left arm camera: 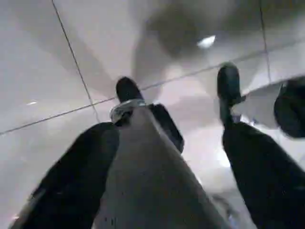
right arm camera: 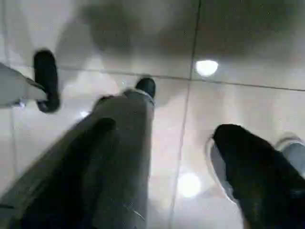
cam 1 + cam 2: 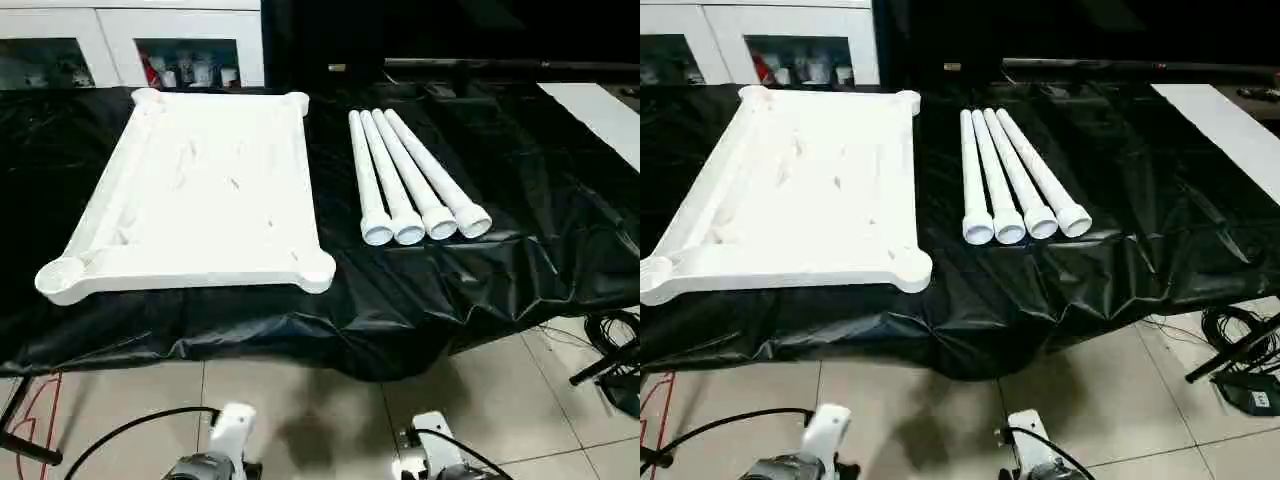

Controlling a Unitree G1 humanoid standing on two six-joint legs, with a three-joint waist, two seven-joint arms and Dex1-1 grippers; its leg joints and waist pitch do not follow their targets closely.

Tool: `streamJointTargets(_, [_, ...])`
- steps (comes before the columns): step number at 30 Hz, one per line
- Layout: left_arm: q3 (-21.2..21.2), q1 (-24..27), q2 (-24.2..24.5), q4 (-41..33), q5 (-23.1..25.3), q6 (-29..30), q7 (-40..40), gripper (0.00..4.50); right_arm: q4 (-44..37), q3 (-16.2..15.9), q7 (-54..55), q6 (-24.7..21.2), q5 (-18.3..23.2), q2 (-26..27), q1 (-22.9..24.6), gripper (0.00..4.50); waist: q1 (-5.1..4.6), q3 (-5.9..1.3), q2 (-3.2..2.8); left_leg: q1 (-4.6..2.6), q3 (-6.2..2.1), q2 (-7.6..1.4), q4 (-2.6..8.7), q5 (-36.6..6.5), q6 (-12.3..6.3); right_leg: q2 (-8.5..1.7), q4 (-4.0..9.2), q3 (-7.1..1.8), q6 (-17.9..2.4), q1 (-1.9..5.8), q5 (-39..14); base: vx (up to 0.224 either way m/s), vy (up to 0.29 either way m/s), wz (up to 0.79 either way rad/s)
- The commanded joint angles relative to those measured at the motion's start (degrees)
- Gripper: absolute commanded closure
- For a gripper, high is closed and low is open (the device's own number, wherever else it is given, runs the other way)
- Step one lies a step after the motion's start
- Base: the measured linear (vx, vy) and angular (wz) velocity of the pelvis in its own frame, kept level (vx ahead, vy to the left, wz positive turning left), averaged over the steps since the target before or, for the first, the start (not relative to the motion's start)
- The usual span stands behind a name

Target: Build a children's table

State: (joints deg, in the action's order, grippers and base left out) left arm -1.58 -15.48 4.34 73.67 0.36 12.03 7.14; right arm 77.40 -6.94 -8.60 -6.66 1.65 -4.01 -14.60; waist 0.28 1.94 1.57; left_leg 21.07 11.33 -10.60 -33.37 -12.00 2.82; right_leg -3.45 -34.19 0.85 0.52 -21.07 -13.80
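Tabletop [image 3: 200, 190]: we see it lying on the black sheet [image 3: 470, 290], ribbed underside up, left half of the covered surface; round sockets at all four corners. Near-left socket [image 3: 58, 277] sits close to the sheet's front edge, near-right one [image 3: 318, 272] a bit further in.
Legs [image 3: 410, 180]: four white tubes side by side, just right of the tabletop, a strip of bare sheet btwn them. They touch each other, wide ends twd us, thin ends slightly closer together.
Room on sheet: right of the legs a wide bare stretch, wrinkled; front edge drapes down over the tiled floor [image 3: 330, 420].
Behind: white cabinet [image 3: 130, 45] w/ glass doors at far left.
Floor: cables [image 3: 615, 340] at right, near the sheet's corner.
L gripper [image 1: 162, 157]: we see its black fingers spread wide, nothing btwn them, over the floor tiles.
R gripper [image 2: 176, 167]: same, fingers apart, holding nothing, floor beneath.
Arms: both at the bottom edge of the head views, well short of the sheet.
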Motion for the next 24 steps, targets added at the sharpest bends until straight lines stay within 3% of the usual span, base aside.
streamJointTargets(1, [1.59,0.95,0.11,-1.48,-1.72,-2.82,0.26,0.18,-1.4,1.05,-1.17,2.4,0.79,-0.11,-1.1,0.27,0.09,-1.95,-0.18,-0.74,-1.54,-4.1,4.07,-9.5,-5.27,-5.33,3.53,-2.05,-17.94,1.27,1.6,0.0,0.0,0.0])
streamJointTargets(3, [1.85,2.41,0.48,-4.46,-2.24,-6.58,1.7,0.03,-3.62,0.36,-3.07,4.39,0.79,0.2,-0.89,0.11,0.04,-1.74,-0.16,-0.61,-1.47,-4.13,4.11,-10.12,-5.26,-5.33,3.59,-2.08,-17.52,1.18,1.42,0.0,0.0,0.0])
streamJointTargets(4, [2.7,5.95,0.81,-11.63,-4.07,-10.57,6.02,0.01,-8.97,-0.91,-6.93,7.37,0.9,0.5,1.04,0.1,0.22,-1.31,0.06,-0.58,-1.54,-4.22,4.19,-10.37,-5.53,-5.52,3.68,-2.07,-17.47,1.03,1.18,0.0,0.0,0.0])
streamJointTargets(5, [2.7,5.95,0.81,-11.63,-4.07,-10.57,6.02,0.01,-8.97,-0.91,-6.93,7.37,0.9,0.5,1.04,0.1,0.17,-1.37,0.0,-0.34,-1.45,-4.4,4.2,-10.32,-5.83,-5.51,3.53,-2.19,-17.0,1.09,1.71,0.0,0.0,0.0])
streamJointTargets(6, [1.93,11.5,1.46,-22.0,-4.95,-12.05,10.08,0.01,-17.23,-2.81,-9.65,8.71,0.32,0.12,4.9,0.1,0.34,-1.25,0.17,-0.62,-1.48,-4.57,4.18,-9.79,-6.2,-5.38,3.37,-2.06,-17.13,1.05,2.78,0.0,0.0,0.0])
streamJointTargets(8, [1.47,13.25,1.68,-25.13,-4.91,-12.25,10.79,0.01,-19.98,-3.25,-10.3,8.9,0.04,-0.07,6.25,0.1,0.51,-1.17,0.23,-0.3,-1.32,-4.78,4.13,-8.49,-6.77,-5.25,3.02,-2.1,-16.52,1.18,5.34,0.0,0.0,0.0])
streamJointTargets(9, [0.64,16.61,2.44,-30.38,-4.79,-12.84,11.53,0.01,-25.39,-3.91,-11.15,8.43,-0.16,-0.81,8.97,0.1,0.4,-0.82,0.2,-0.35,-1.22,-4.51,4.17,-7.96,-7.15,-4.79,2.97,-2.05,-16.28,0.96,6.47,0.0,0.0,0.0])
streamJointTargets(10, [-0.8,22.96,4.23,-40.33,-4.48,-13.67,12.17,0.01,-37.23,-5.15,-13.68,7.09,1.0,-2.82,14.8,0.1,0.48,-0.83,0.37,-0.41,-1.14,-4.49,4.14,-8.03,-7.33,-4.68,2.98,-2.08,-15.69,0.93,6.94,0.0,0.0,0.0])
streamJointTargets(11, [-0.98,24.01,4.55,-42.01,-4.59,-13.69,12.39,0.01,-39.14,-5.39,-14.02,6.9,1.12,-3.28,15.75,0.1,0.78,-0.56,0.34,-0.22,-1.31,-4.63,4.17,-8.16,-7.21,-4.68,2.94,-2.11,-14.92,1.17,7.46,0.0,0.0,0.0])
streamJointTargets(12, [-1.52,27.46,5.6,-47.58,-5.04,-13.69,13.18,0.01,-45.42,-6.19,-15.15,6.3,1.52,-4.84,18.86,0.1,0.81,0.04,0.39,-0.32,-1.26,-4.59,4.7,-10.79,-6.57,-4.2,3.34,-2.11,-13.36,0.63,5.2,0.0,0.0,0.0])
streamJointTargets(14, [-1.56,30.37,6.63,-52.13,-5.18,-13.16,13.2,0.01,-51.02,-6.41,-16.59,4.88,2.96,-6.4,21.66,0.1,0.69,0.18,0.42,-0.46,-1.16,-4.44,4.93,-13.33,-5.53,-4.02,3.8,-2.21,-12.95,0.45,0.95,0.0,0.0,0.0])
streamJointTargets(15, [-1.43,32.28,7.3,-55.02,-5.29,-12.86,13.27,0.01,-54.59,-6.4,-17.64,3.97,3.91,-7.34,23.48,0.1,0.89,0.97,0.37,-0.33,-1.29,-4.54,5.41,-16.33,-4.26,-4.03,4.31,-2.43,-12.07,0.2,-3.75,0.0,0.0,0.0])
streamJointTargets(16, [-1.43,32.28,7.3,-55.02,-5.29,-12.86,13.27,0.01,-54.59,-6.4,-17.64,3.97,3.91,-7.34,23.48,0.1,0.89,1.18,0.51,-0.53,-1.3,-4.6,5.48,-18.37,-3.03,-4.0,4.61,-2.62,-11.06,-0.17,-6.88,0.0,0.0,0.0])
streamJointTargets(17, [-0.68,35.57,8.17,-59.98,-5.61,-12.3,13.81,0.01,-60.35,-6.13,-18.72,3.07,4.64,-8.93,26.58,0.1,0.78,1.48,0.72,-0.47,-1.29,-4.4,5.64,-19.51,-2.57,-3.78,4.78,-2.58,-10.53,-0.31,-9.03,0.0,0.0,0.0])
streamJointTargets(18, [1.69,42.74,9.85,-70.85,-6.71,-11.06,14.81,0.01,-73.0,-5.41,-20.54,0.07,6.77,-12.62,33.24,0.1,1.36,1.83,0.86,-0.42,-1.62,-4.77,5.89,-21.42,-1.41,-4.18,5.14,-2.97,-8.45,-0.2,-12.32,0.0,0.0,0.0])
streamJointTargets(19, [2.26,44.37,10.14,-73.5,-6.88,-10.49,15.13,0.01,-75.83,-5.14,-20.91,-0.78,6.94,-13.34,34.69,0.1,1.52,1.88,0.86,-0.43,-1.68,-4.89,5.96,-21.63,-1.26,-4.07,5.1,-3.05,-7.77,-0.02,-12.4,0.0,0.0,0.0])
streamJointTargets(20, [2.26,44.37,10.14,-73.5,-6.88,-10.49,15.13,0.01,-75.83,-5.14,-20.91,-0.78,6.94,-13.34,34.69,0.1,1.57,2.08,0.94,-0.33,-1.67,-4.81,6.01,-21.86,-1.2,-4.06,5.19,-3.08,-7.18,-0.21,-12.77,0.0,0.0,0.0])
streamJointTargets(21, [2.99,45.72,10.21,-75.54,-6.01,-10.8,14.52,0.01,-78.45,-4.42,-21.04,-1.89,7.82,-13.63,35.91,0.1,1.19,2.02,1.06,-0.39,-1.5,-4.14,5.98,-22.82,-1.05,-3.61,5.44,-3.03,-6.19,-0.51,-15.24,0.0,0.0,0.0])
streamJointTargets(22, [3.95,47.42,10.21,-78.52,-6.3,-11.16,14.47,0.01,-81.1,-3.73,-21.17,-1.36,7.59,-14.4,36.86,0.1,1.09,1.75,0.99,-0.69,-1.55,-4.1,5.79,-22.83,-0.57,-3.66,5.57,-3.18,-5.64,-0.91,-16.69,0.0,0.0,0.0])
streamJointTargets(23, [4.92,49.13,10.36,-82.29,-6.5,-11.07,13.43,0.01,-84.67,-2.78,-21.27,-2.16,8.21,-15.19,37.91,0.1,1.15,1.65,1.08,-0.7,-1.56,-4.16,5.67,-22.28,-0.38,-3.7,5.54,-3.24,-5.57,-0.84,-16.02,0.0,0.0,0.0])
streamJointTargets(24, [6.18,50.35,10.3,-85.94,-7.63,-10.6,12.52,0.01,-88.29,-1.66,-21.47,-3.94,9.75,-16.05,38.57,0.1,1.45,1.58,1.31,-0.4,-1.64,-4.41,5.75,-18.73,-0.96,-3.56,4.98,-3.13,-5.64,-0.25,-9.5,0.0,0.0,0.0])
